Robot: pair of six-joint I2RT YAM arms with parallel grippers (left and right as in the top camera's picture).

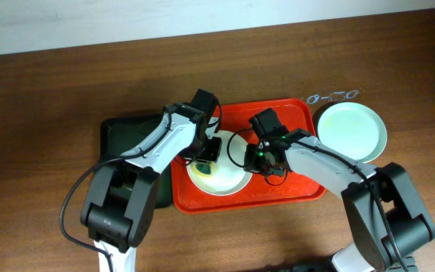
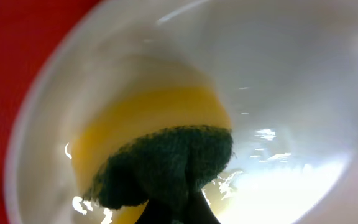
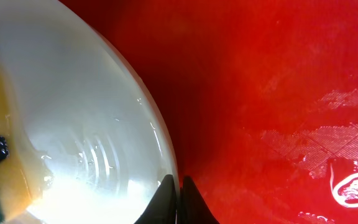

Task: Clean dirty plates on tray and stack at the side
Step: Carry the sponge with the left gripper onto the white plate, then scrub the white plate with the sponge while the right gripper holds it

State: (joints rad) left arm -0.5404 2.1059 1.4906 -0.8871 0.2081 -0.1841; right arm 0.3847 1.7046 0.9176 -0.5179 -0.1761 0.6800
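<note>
On tray, sponge against white plate

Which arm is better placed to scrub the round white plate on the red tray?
Left, likely: the left gripper holds the yellow-green sponge inside the white plate; the right gripper is shut at its rim.

White arms with black joints, looped black cables.

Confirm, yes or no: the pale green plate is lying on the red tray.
No, the pale green plate lies on the wooden table beside the red tray, not on it.
</note>
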